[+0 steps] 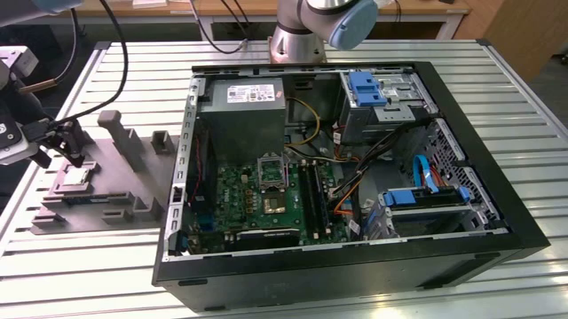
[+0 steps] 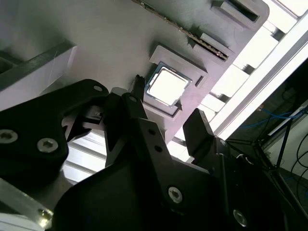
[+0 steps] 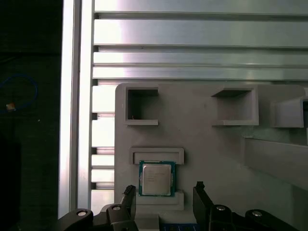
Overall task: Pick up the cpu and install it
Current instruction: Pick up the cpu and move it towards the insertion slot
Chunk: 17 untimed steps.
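Observation:
The cpu [image 3: 157, 178], a small square chip with a pale metal top, lies in a recess of a grey holder plate [image 3: 216, 144]. In the exterior view the cpu [image 1: 76, 176] is on that plate [image 1: 124, 179] at the exterior view's left, outside the computer case. My gripper [image 1: 58, 158] hangs just above it, open, with nothing between its fingers. In both wrist views the two black fingers [image 3: 129, 193] stand on either side of the chip [image 2: 167, 85], apart from it. The green motherboard [image 1: 257, 193] with its socket [image 1: 273, 202] lies inside the case.
The open black computer case [image 1: 497, 173] holds a grey power supply box [image 1: 241, 119], cables and blue drive brackets [image 1: 366, 88]. The holder plate has raised blocks [image 1: 114, 126] and empty pockets [image 3: 142, 106]. The slatted metal table [image 1: 89, 266] ends close beside the plate.

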Each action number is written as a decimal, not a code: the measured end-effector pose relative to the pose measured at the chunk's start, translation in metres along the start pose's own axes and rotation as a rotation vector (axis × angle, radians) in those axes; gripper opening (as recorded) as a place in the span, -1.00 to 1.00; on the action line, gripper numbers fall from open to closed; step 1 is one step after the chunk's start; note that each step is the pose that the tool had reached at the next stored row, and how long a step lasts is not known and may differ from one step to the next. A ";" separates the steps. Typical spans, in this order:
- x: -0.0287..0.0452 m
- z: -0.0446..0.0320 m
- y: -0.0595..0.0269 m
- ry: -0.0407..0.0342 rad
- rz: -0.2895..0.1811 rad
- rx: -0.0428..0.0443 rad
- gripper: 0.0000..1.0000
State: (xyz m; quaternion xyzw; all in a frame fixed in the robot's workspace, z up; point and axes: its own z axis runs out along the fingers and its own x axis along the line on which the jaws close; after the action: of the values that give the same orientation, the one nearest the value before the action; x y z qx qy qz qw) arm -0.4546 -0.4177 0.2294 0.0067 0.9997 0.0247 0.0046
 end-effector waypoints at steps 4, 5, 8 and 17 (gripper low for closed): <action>0.0001 0.0074 -0.0004 -0.0008 0.014 0.0001 0.18; 0.0001 0.0092 -0.0005 -0.0010 0.018 0.0001 0.18; 0.0001 0.0145 -0.0008 -0.0014 0.028 0.0003 0.18; 0.0032 0.0268 -0.0011 -0.0020 0.038 0.0002 0.18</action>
State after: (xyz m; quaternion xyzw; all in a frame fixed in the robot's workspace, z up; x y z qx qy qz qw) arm -0.4576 -0.4174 0.2026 0.0259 0.9993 0.0247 0.0051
